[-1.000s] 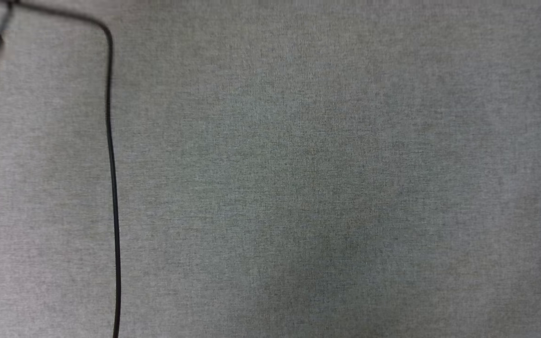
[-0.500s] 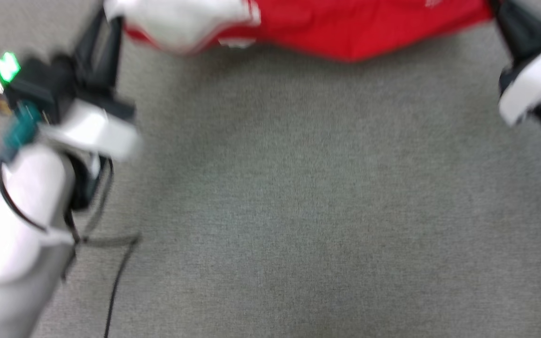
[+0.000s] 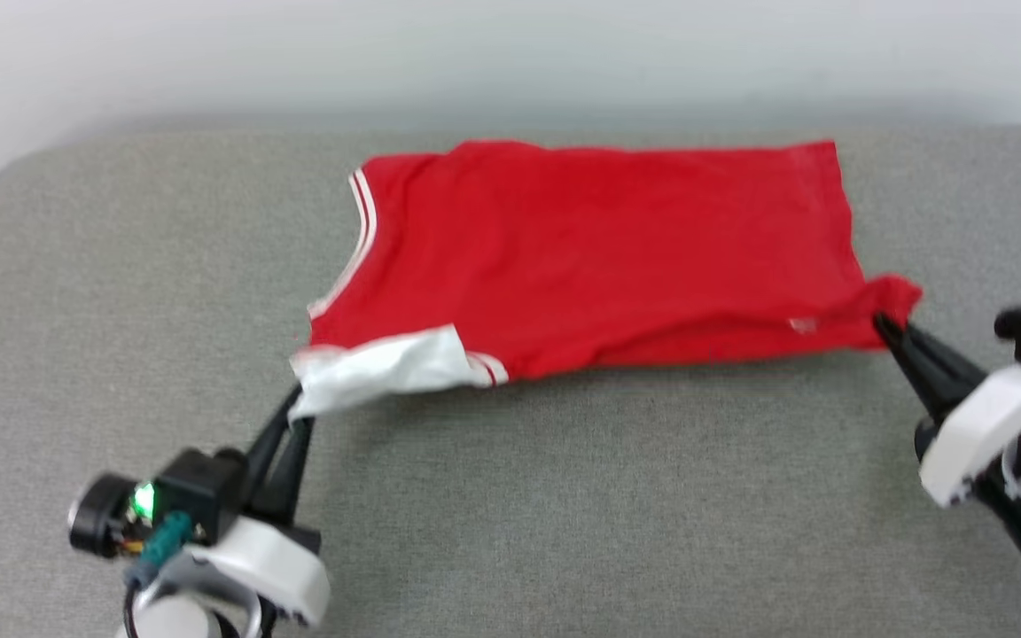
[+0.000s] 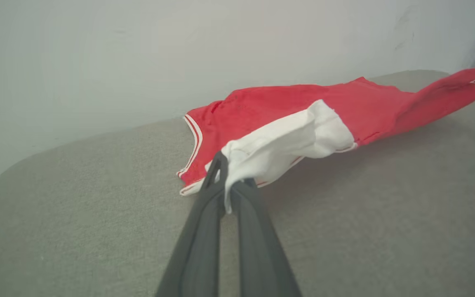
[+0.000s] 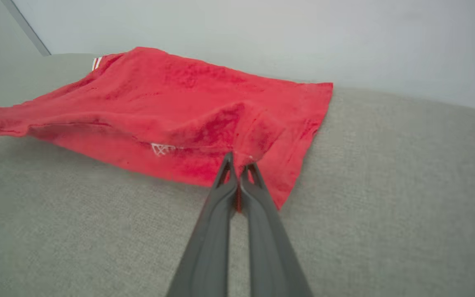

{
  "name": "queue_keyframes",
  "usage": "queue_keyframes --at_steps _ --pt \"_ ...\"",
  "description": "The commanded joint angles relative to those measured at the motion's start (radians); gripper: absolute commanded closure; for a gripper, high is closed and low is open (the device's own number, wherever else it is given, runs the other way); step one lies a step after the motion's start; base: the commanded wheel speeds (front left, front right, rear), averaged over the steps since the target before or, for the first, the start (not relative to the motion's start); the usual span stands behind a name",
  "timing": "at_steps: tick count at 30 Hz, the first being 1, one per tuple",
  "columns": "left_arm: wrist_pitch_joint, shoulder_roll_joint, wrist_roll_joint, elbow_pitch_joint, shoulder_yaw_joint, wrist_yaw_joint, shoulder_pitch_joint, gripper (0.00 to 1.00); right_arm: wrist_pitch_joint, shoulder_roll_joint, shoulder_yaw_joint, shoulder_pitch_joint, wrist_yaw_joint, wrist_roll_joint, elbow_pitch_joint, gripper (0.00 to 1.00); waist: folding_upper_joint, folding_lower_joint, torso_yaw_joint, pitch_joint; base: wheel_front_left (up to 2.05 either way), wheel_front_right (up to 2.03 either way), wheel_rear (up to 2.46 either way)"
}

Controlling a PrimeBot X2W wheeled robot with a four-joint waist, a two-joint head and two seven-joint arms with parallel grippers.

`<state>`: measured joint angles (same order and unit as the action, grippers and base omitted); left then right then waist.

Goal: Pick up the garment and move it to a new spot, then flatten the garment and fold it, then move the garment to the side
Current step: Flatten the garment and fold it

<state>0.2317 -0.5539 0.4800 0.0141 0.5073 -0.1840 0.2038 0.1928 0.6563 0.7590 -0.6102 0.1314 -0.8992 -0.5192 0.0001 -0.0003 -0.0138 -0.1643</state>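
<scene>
Head view has the garment (image 3: 599, 257) lying on the grey padded surface (image 3: 564, 496), toward 12 o'clock of the frame and close to the pale wall (image 3: 510, 53). The left gripper (image 3: 298, 415), at 8 o'clock, is pinched tight on the white sleeve (image 3: 386, 368). The right gripper (image 3: 890, 332), at 3 o'clock, is clamped on the red hem corner (image 3: 896, 297). Each wrist view confirms cloth nipped between closed fingertips.

The two holds sit at opposite ends of the near edge. I judge this is meant to keep that edge stretched, so the shirt can be lifted or dragged without bunching. The near edge rides slightly off the surface while the far part rests flat. A plain red side faces up, and no lettering is to be seen.

Count:
- one garment
- two grippers, both gripping it
- one white sleeve showing
- one striped trim (image 3: 360, 221) along the opening at 10 o'clock of the shirt
- one small white mark (image 3: 801, 325) near the corner the right gripper holds
</scene>
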Motion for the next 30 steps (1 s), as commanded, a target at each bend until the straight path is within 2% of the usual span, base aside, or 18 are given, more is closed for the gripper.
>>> queue_keyframes --at_steps 1,8,13,18,25,30 --pt "-0.006 0.007 0.011 -0.006 0.009 -0.006 -0.040 1.00 0.002 0.005 -0.008 0.055 -0.002 -0.009 0.008 1.00 -0.0001 0.0003 -0.007 0.044 0.00 0.00 0.00" --pt "-0.037 0.015 0.086 -0.020 0.034 -0.015 -0.204 1.00 -0.003 0.022 -0.058 0.251 -0.002 -0.041 0.061 1.00 -0.0001 0.0003 -0.009 0.121 0.00 0.00 0.00" --pt "-0.079 -0.004 0.145 -0.050 0.041 -0.021 -0.308 1.00 -0.021 0.040 -0.103 0.373 -0.002 -0.036 0.107 1.00 -0.0001 0.0003 -0.010 0.155 0.00 0.00 0.00" --pt "-0.138 -0.038 0.199 -0.095 0.052 -0.006 -0.387 1.00 -0.036 0.054 -0.147 0.480 -0.002 -0.002 0.139 1.00 -0.0001 0.0003 -0.016 0.175 0.00 0.00 0.00" --pt "-0.192 -0.080 0.247 -0.152 0.061 0.003 -0.455 1.00 -0.073 0.046 -0.260 0.621 -0.002 -0.001 0.210 1.00 -0.0001 0.0003 -0.023 0.179 0.00 0.00 0.00" --pt "-0.170 -0.069 0.226 -0.147 0.056 0.000 -0.418 1.00 -0.116 0.018 -0.334 0.661 -0.002 0.038 0.258 1.00 -0.0001 0.0003 -0.020 0.167 0.00 0.00 0.00"
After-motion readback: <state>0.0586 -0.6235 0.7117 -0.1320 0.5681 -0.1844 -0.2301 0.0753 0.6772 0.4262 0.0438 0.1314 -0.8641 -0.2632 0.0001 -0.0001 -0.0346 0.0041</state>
